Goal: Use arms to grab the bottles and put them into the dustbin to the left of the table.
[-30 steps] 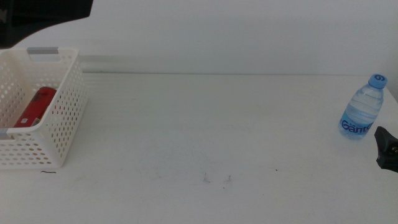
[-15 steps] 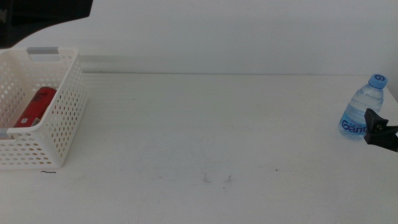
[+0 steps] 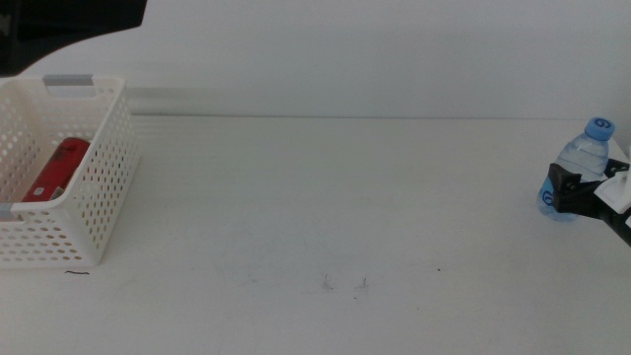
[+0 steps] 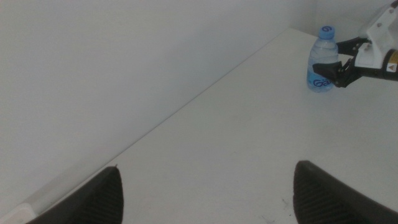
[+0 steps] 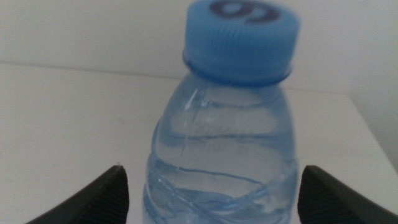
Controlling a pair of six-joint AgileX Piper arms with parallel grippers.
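Red can [image 3: 56,169] in dustbin [image 3: 108,168] (far left)

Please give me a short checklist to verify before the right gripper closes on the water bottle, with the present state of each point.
1. Water bottle stands upright with its blue cap on: ok.
2. Right gripper is open, one jaw on each side of the bottle in the right wrist view: ok.
3. Jaws already touch the bottle: cannot tell.
4. Table between bottle and dustbin carries no obstacle: ok.
5. Dustbin has room; only the red can lies inside: ok.
6. Left gripper is open, away from the bottle: ok.
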